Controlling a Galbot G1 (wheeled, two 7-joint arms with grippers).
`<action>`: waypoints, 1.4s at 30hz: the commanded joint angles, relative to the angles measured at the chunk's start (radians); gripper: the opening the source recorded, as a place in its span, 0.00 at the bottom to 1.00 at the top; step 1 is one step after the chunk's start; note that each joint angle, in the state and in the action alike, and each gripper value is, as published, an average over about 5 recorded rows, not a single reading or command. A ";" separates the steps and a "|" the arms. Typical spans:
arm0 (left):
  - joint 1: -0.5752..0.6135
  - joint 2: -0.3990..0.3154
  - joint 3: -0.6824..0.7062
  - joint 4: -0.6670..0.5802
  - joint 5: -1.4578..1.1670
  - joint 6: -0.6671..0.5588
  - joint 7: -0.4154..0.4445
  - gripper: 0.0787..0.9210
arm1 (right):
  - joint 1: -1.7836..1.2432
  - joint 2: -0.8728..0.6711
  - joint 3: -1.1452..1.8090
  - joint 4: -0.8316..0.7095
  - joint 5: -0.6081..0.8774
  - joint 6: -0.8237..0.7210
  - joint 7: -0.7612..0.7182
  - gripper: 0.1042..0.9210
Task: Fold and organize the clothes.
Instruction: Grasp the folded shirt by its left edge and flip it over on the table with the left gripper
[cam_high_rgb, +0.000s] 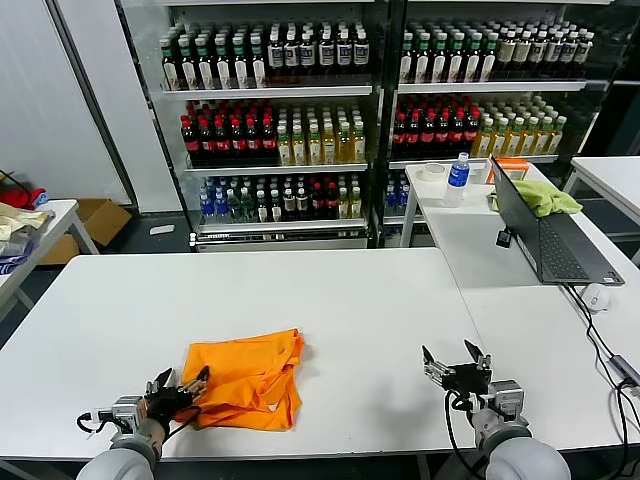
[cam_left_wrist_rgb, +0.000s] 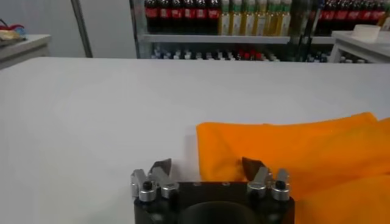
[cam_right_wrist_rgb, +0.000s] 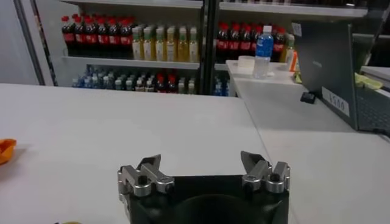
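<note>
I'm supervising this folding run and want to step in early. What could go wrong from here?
The orange T-shirt lies crumpled, layers overlapping, so the open left gripper at its near edge might pinch several layers, or only table.

The open right gripper sits well off the cloth; a one-sided pull could drag the shirt instead of folding it.

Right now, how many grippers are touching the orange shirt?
1: the open left gripper meets the bright orange fabric T-shirt at its near-left edge. The open right gripper hovers over bare table.

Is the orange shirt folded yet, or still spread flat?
Folded, loosely: the shirt lies doubled into a compact bundle with overlapping layers and creases. The open left tool sits at its edge, not gripping it.
</note>
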 joint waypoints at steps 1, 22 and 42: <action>0.006 -0.009 0.017 0.029 -0.007 -0.034 0.022 0.71 | 0.000 0.002 -0.001 0.000 0.000 0.000 0.000 0.88; 0.011 0.111 -0.249 -0.127 -0.049 0.155 0.061 0.02 | 0.014 0.003 -0.001 0.008 0.001 0.001 0.001 0.88; 0.105 0.276 -0.363 -0.201 -0.168 0.159 0.165 0.01 | 0.021 0.010 -0.004 0.006 0.003 0.005 0.000 0.88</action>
